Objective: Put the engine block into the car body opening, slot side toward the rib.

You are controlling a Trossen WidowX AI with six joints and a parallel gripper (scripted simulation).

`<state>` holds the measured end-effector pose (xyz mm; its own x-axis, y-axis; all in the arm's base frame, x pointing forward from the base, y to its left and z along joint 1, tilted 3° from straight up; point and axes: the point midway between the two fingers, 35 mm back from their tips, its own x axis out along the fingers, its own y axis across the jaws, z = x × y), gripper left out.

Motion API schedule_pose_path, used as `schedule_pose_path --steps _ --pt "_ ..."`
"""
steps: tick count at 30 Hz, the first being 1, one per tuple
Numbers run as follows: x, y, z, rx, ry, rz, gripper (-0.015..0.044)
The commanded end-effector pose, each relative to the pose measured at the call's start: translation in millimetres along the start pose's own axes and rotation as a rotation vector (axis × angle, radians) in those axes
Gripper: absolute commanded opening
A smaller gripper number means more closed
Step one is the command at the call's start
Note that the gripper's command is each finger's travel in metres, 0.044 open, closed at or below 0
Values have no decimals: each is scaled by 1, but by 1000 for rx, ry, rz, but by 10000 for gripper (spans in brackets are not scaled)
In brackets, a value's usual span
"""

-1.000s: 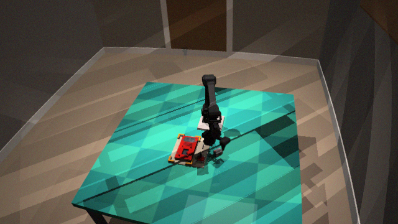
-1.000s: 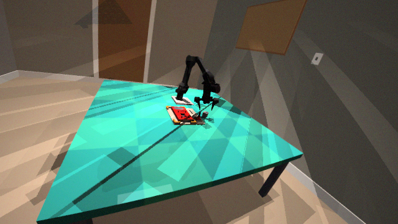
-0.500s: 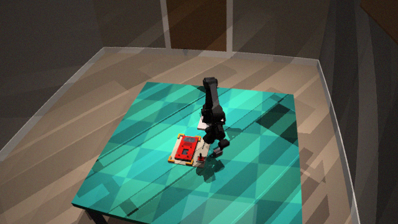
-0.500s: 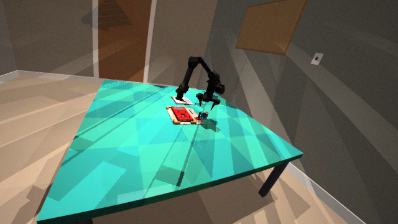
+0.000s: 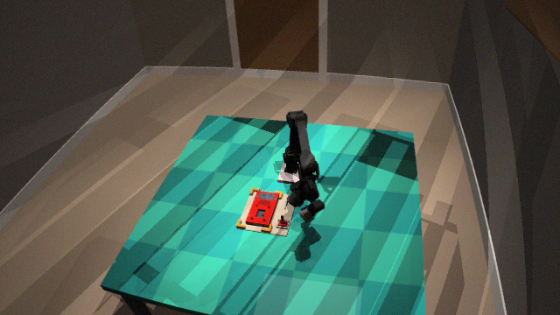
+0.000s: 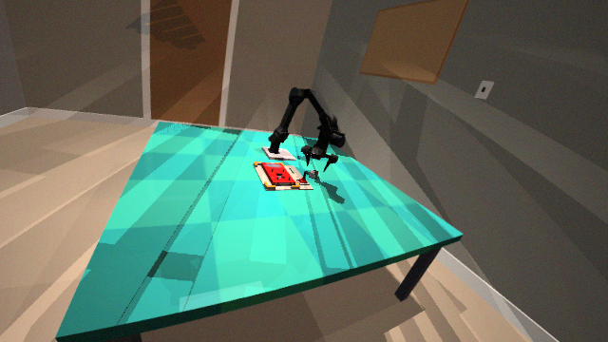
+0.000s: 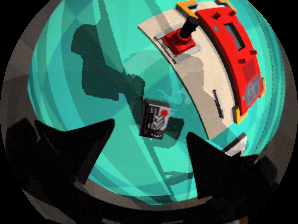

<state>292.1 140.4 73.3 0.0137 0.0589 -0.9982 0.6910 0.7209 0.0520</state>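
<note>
The engine block [image 7: 156, 119] [image 6: 313, 174], a small dark and grey block with a red dot on its light side, lies on the table beside the cream board. The red car body [image 7: 231, 60] [image 5: 263, 205] [image 6: 271, 170] lies flat on that board, with its rectangular opening [image 7: 233, 36] [image 5: 261, 213] empty. My gripper [image 7: 151, 129] [image 6: 317, 166] is wide open and empty, above the engine block. In the wrist view the block appears between the two fingertips and a little beyond them. The block's slot side and the rib cannot be made out.
The cream board [image 7: 159, 29] has yellow corner brackets around the car body. A red piece with an upright black peg [image 7: 179, 44] [image 5: 283, 223] stands on its near right part. A thin dark bar [image 7: 218, 103] is also there. The arm's white base plate [image 6: 286, 154] is behind.
</note>
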Motion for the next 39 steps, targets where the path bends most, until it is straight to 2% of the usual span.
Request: schedule_pose_path --steps 1,15,26,33,37,39 --pt "7 -2 0 5 0 -9 440" --pt "27 -2 0 5 0 -9 440" --pt "27 -2 0 5 0 -9 151" --pt "27 -2 0 5 0 -9 105" --pt "25 -1 1 4 -7 0 0" --pt "23 2 3 4 -17 12 0"
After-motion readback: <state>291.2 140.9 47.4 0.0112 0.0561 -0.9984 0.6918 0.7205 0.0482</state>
